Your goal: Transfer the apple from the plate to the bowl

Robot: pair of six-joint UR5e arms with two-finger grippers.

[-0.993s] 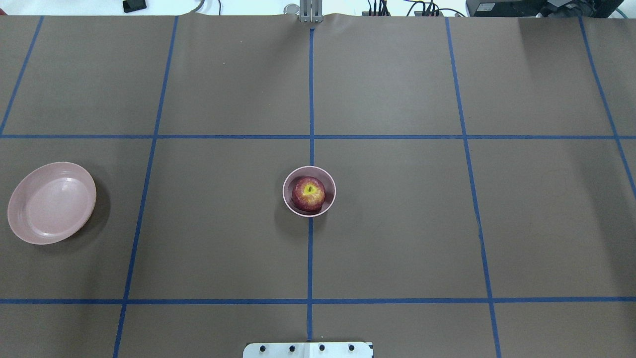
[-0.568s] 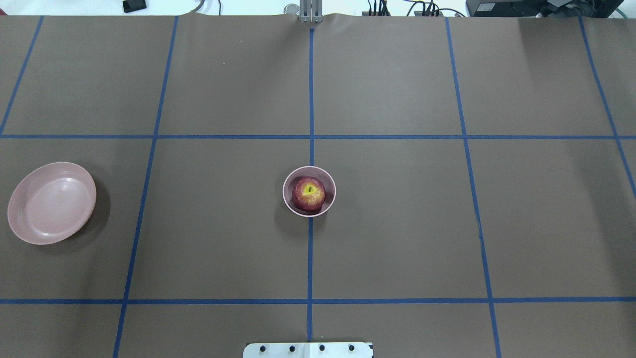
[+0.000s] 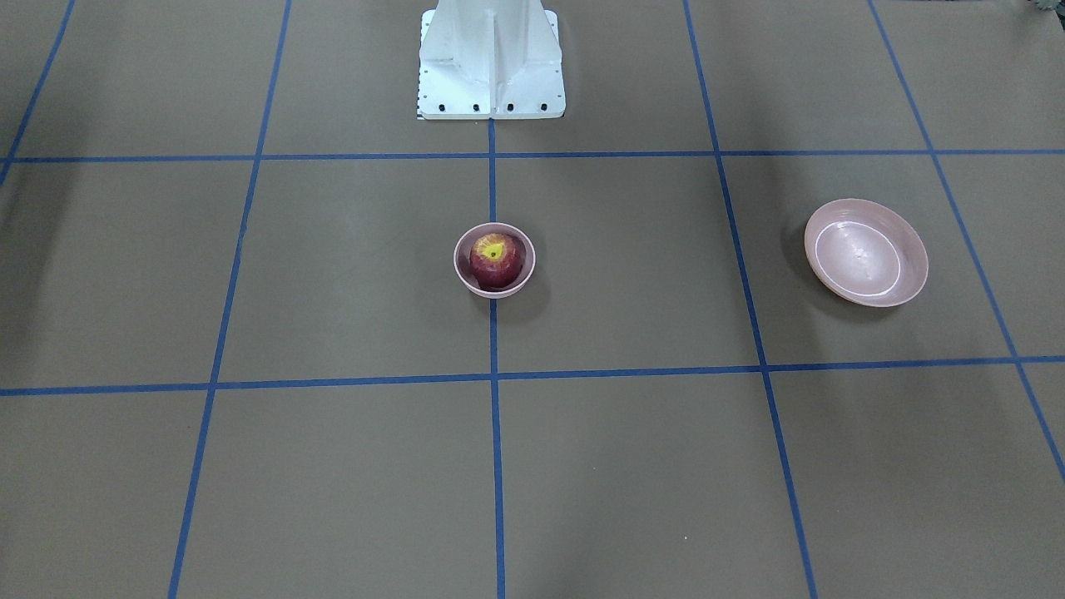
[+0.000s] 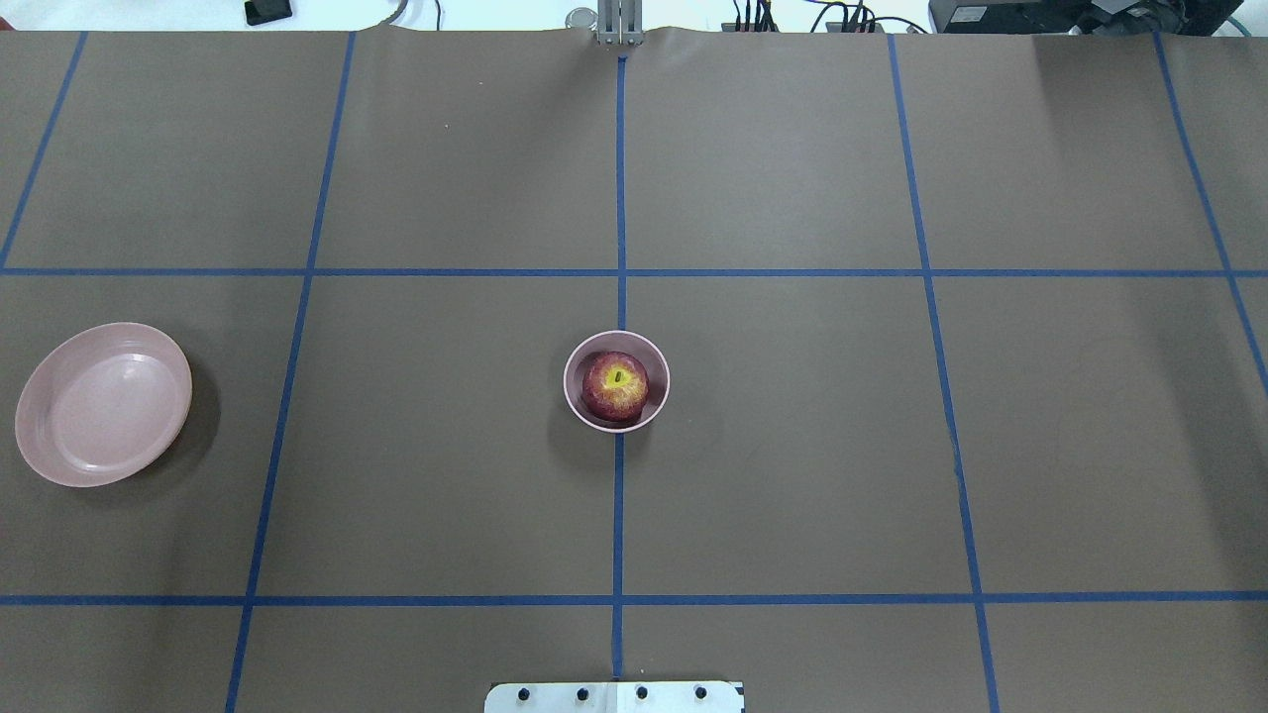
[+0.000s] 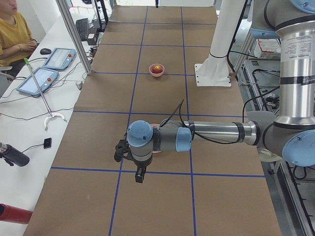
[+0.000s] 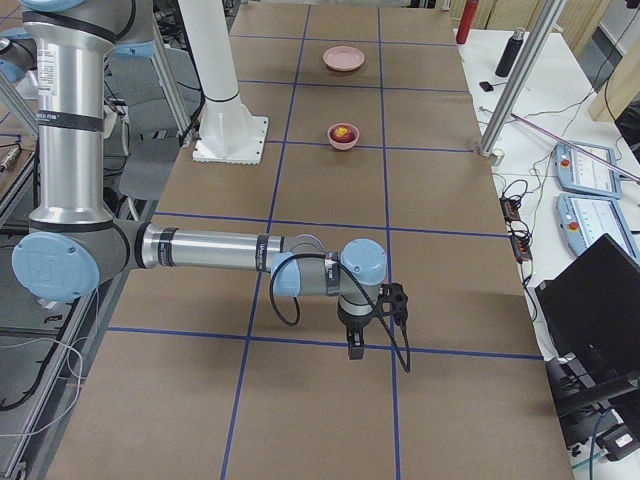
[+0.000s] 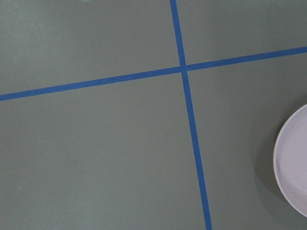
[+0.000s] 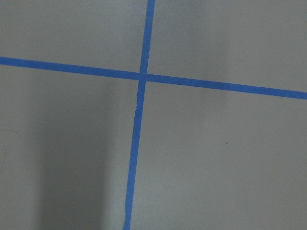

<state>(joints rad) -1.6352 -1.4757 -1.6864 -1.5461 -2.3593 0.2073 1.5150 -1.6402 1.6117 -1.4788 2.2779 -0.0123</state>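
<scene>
The dark red apple (image 4: pixel 615 384) with its yellow-green stem patch sits inside the small deep pink bowl (image 4: pixel 569 382) at the table's middle; both also show in the front view, the apple (image 3: pixel 496 259) in the bowl (image 3: pixel 494 291). The wide pink plate (image 4: pixel 103 404) lies bare at the far left, and its edge shows in the left wrist view (image 7: pixel 292 163). My left gripper (image 5: pixel 140 174) hangs over the table near the plate, seen only from the side; I cannot tell if it is open. My right gripper (image 6: pixel 352 348) hangs far from the bowl, likewise unclear.
The white robot pedestal (image 3: pixel 491 58) stands at the table's near edge. Blue tape lines (image 4: pixel 619 198) divide the brown table into squares. An operator (image 5: pixel 15 29) sits beside control tablets (image 5: pixel 60 58) along the far side.
</scene>
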